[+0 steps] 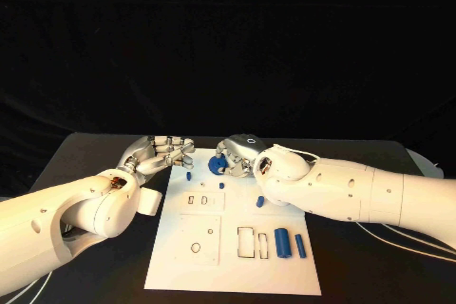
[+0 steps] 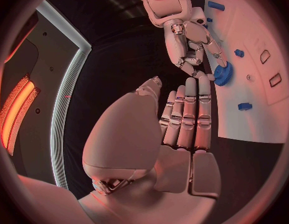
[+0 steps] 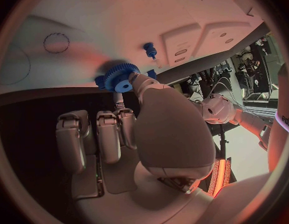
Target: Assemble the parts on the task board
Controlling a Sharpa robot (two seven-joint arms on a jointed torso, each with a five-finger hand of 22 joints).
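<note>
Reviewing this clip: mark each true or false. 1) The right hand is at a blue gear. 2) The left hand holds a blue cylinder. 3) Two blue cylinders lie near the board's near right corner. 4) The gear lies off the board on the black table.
1) True: the right hand touches the blue gear.
2) False: the left hand holds nothing.
3) True: the blue cylinders lie there.
4) False: it is over the task board, at its far edge.
</note>
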